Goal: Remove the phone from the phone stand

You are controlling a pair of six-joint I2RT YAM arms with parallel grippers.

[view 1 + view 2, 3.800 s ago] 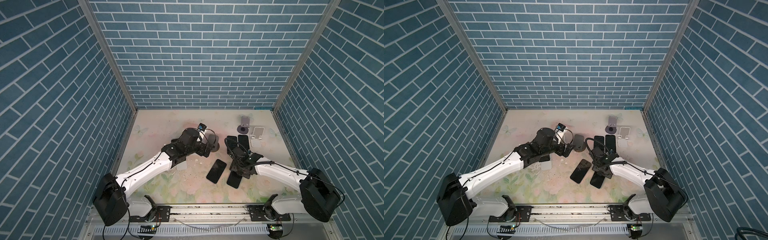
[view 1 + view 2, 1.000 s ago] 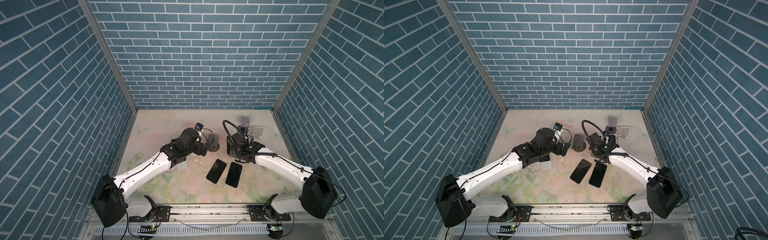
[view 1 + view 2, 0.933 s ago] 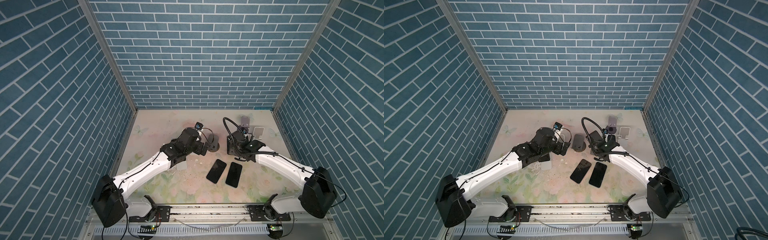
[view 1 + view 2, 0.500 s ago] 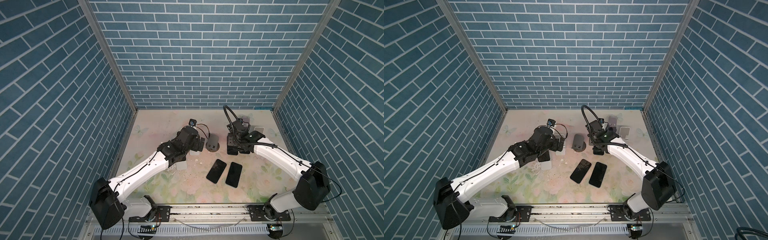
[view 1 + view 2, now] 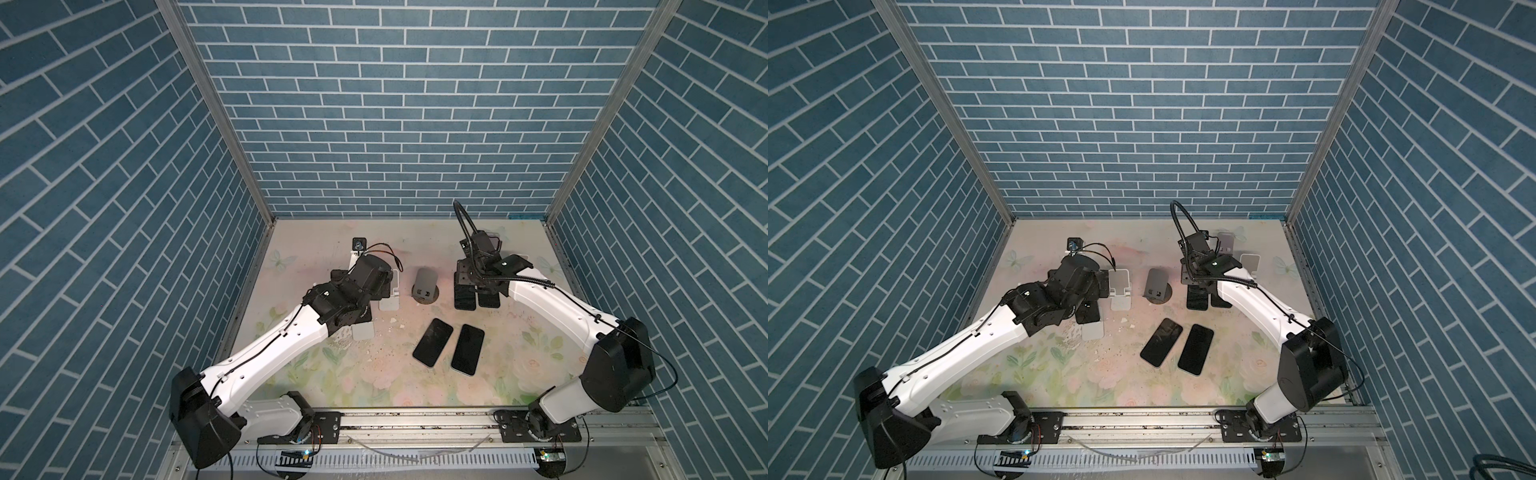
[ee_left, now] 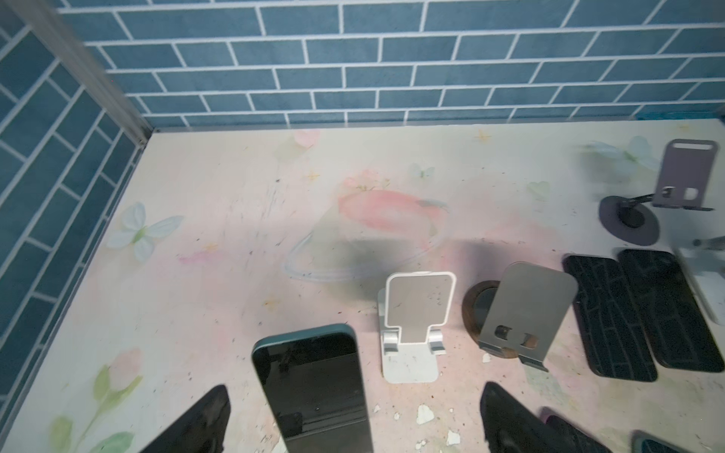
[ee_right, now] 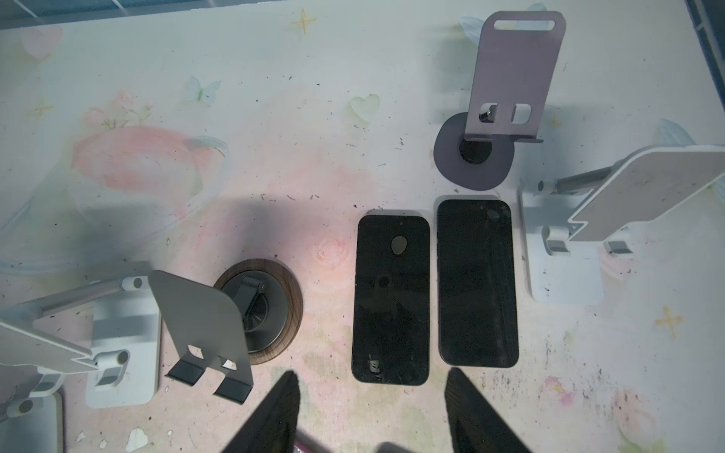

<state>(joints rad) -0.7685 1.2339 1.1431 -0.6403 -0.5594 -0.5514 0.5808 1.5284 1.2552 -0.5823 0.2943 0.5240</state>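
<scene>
Black left fingers (image 6: 204, 419) of the left gripper (image 6: 353, 408) are spread wide and grip nothing. The teal-edged phone (image 6: 314, 392) stands tilted in the gap between them, with floor showing on both sides, so neither finger touches it. Its phone stand (image 5: 1093, 331) is hidden behind the phone in the left wrist view. In a top view it shows only as a pale base under that wrist.

Beyond the left fingertips, toward the back wall, stands an empty white stand (image 6: 412, 325). Just beside it is an empty grey stand (image 6: 525, 313) on a round wood-rimmed base.

The right gripper (image 7: 370, 392) has its right fingers (image 7: 478, 415) clearly apart, and nothing is held between them. Just ahead of these fingertips lie two black phones, flat and side by side: the shorter phone (image 7: 390, 298) in line with the gap and the longer phone (image 7: 476, 282) in line with one finger. Farther ahead stands an empty purple stand (image 7: 510, 78) on a round base. A second white stand (image 7: 565, 251) stands just beside the longer phone.

Behind the right fingers, toward the robot's base, two more dark phones (image 5: 432, 343) (image 5: 467, 349) lie flat and near each other on the floral table (image 5: 374, 374).
</scene>
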